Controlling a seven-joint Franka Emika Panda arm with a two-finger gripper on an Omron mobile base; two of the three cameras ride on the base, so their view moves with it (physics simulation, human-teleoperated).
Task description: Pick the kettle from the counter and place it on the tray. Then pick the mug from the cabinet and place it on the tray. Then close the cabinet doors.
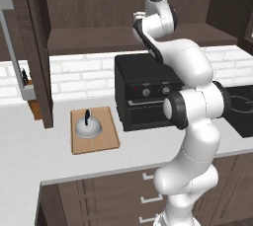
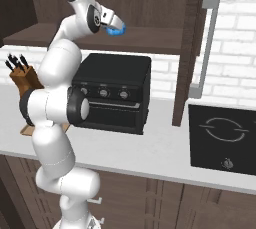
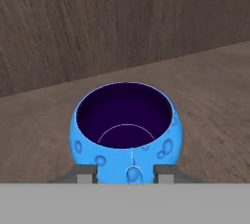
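I have the gripper (image 3: 125, 175) up in the cabinet (image 2: 150, 3), fingers spread either side of the mug (image 3: 125, 127) on the shelf (image 3: 215, 86), not visibly clamped. The kettle (image 1: 88, 127) sits on the tray (image 1: 94, 144), low and left.

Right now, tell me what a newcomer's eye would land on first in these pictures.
The big white arm reaching up into the dark wooden cabinet, its gripper at a bright blue mug that sits on the shelf. Next, the silver kettle sitting on the wooden tray on the pale counter, just left of the black oven.
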